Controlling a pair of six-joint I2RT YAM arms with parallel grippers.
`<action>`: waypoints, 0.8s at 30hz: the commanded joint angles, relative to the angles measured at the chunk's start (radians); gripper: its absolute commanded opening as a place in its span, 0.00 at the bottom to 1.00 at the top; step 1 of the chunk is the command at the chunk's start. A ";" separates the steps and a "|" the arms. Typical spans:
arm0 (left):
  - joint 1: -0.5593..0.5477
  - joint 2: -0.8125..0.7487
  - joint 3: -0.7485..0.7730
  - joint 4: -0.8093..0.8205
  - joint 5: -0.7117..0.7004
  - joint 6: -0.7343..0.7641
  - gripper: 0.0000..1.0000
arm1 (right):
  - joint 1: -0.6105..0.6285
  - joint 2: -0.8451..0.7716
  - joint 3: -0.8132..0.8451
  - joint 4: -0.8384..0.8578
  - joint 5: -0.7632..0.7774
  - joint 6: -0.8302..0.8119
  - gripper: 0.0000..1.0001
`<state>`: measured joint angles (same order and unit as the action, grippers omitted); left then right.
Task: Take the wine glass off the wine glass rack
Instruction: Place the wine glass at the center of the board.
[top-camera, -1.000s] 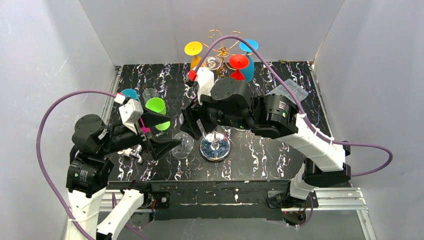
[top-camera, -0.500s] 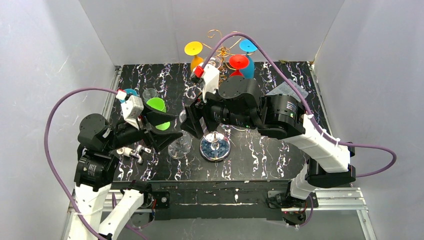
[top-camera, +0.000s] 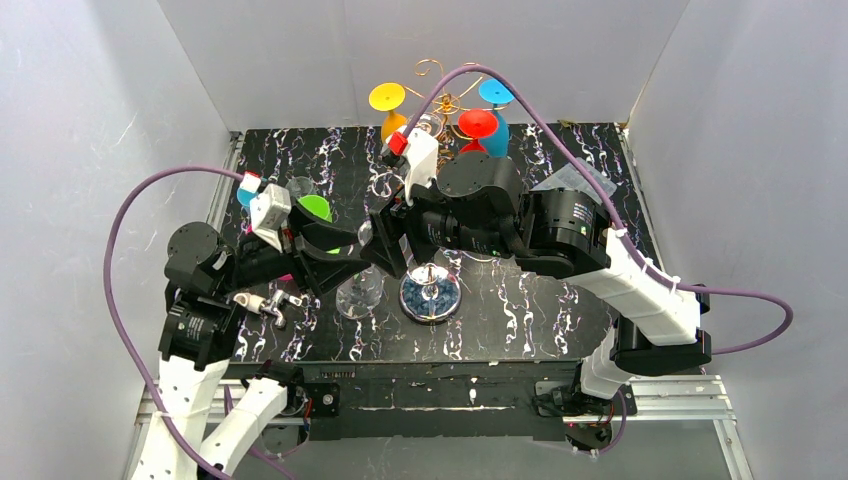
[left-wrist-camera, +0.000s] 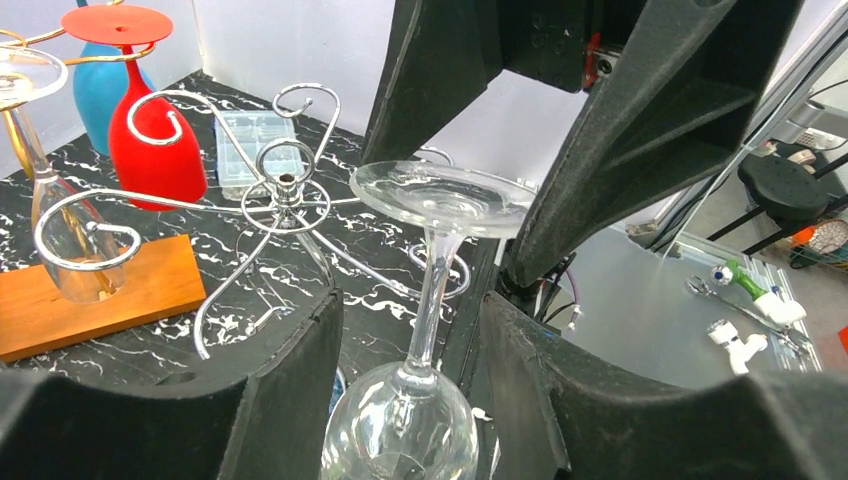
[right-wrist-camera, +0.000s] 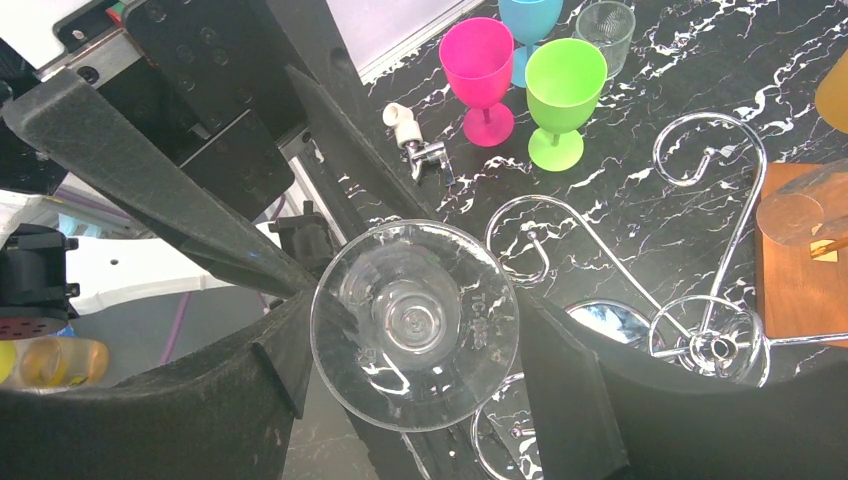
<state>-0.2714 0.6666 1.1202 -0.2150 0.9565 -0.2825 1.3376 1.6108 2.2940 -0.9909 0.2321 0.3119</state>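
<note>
A clear wine glass (top-camera: 358, 292) hangs upside down, foot up and bowl down, just left of the wine glass rack (top-camera: 430, 293), a silver wire tree with scroll arms (left-wrist-camera: 285, 185) on a round mirror base. My right gripper (right-wrist-camera: 415, 340) is shut on the glass's round foot (right-wrist-camera: 415, 325), a finger against each side of its rim. From the left, my left gripper (left-wrist-camera: 412, 300) straddles the stem and bowl (left-wrist-camera: 400, 430). Its jaws are half closed; a gap shows at the right finger (left-wrist-camera: 560, 400).
A gold rack (top-camera: 445, 100) at the back carries yellow, red and blue glasses on an orange wooden block (left-wrist-camera: 90, 295). Green (right-wrist-camera: 565, 85), pink and blue goblets stand at the left. A small tap fitting (top-camera: 262, 303) and a clear plastic box (top-camera: 580, 185) lie on the table.
My left gripper has moved right to the glass and narrowed its jaws around the bowl. The right arm rose slightly with the glass early on, then stayed still.
</note>
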 joint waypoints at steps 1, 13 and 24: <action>-0.018 0.021 -0.012 0.054 0.031 -0.022 0.50 | 0.006 -0.033 0.026 0.091 -0.003 0.017 0.37; -0.093 0.060 -0.032 0.065 0.004 -0.008 0.48 | 0.006 -0.035 0.030 0.092 0.002 0.018 0.37; -0.188 0.091 -0.037 0.080 -0.050 0.002 0.42 | 0.006 -0.034 0.033 0.096 0.003 0.018 0.37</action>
<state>-0.4286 0.7483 1.0863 -0.1719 0.9287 -0.2955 1.3376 1.6108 2.2944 -0.9909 0.2321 0.3122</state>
